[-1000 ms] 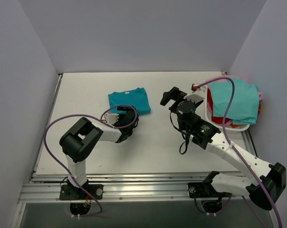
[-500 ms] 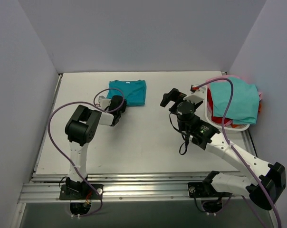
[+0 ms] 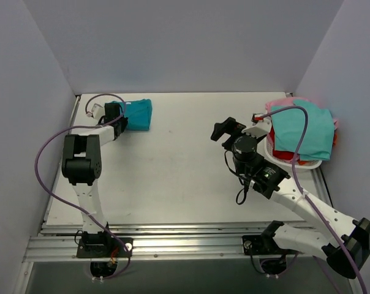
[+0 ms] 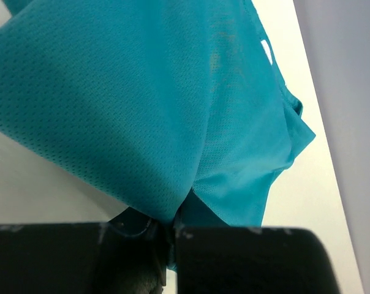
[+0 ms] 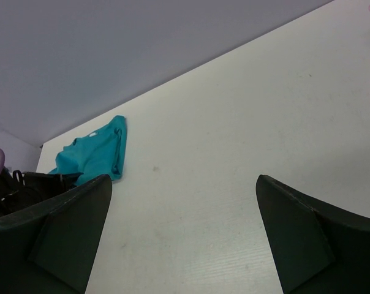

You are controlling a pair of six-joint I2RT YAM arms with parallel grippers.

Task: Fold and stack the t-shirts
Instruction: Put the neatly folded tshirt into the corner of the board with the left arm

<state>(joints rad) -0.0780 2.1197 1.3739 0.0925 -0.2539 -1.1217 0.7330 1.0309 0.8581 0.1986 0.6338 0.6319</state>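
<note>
The deep teal-blue t-shirt (image 3: pixel 138 114) lies folded at the table's far left corner. My left gripper (image 3: pixel 114 114) is shut on its near-left edge; in the left wrist view the cloth (image 4: pixel 173 92) bunches right into the closed jaws (image 4: pixel 173 240). From the right wrist the same shirt (image 5: pixel 93 154) shows far off to the left. My right gripper (image 3: pixel 228 129) hovers open over bare table right of centre, nothing between its fingers (image 5: pixel 184 184). An aqua-green t-shirt (image 3: pixel 304 128) tops a pile over red (image 3: pixel 282 153) and pink (image 3: pixel 275 105) ones.
The pile sits in a white basket (image 3: pixel 312 164) at the right edge, close beside my right arm. Grey walls close in the table on the left, back and right. My left arm's purple cable (image 3: pixel 47 153) loops out toward the left wall.
My left gripper closed on the teal shirt and dragged it from the table's middle back to the far left corner. The right arm shifted only slightly.
</note>
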